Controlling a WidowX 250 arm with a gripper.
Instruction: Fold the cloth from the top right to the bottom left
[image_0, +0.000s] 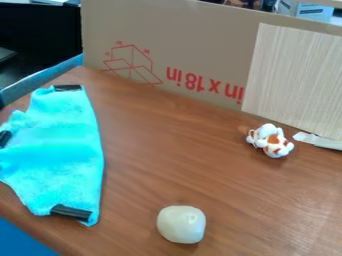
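A bright turquoise cloth lies spread on the left part of the brown wooden table, its left side running to the view's edge. Black strips mark its top end, its left side and its bottom right corner. Its right edge is a long, slightly curved line, and the upper left part looks rumpled.
A white rounded object sits on the table near the front. A white and brown plush toy lies at the right, beside a whitish strip. A cardboard panel stands along the back edge.
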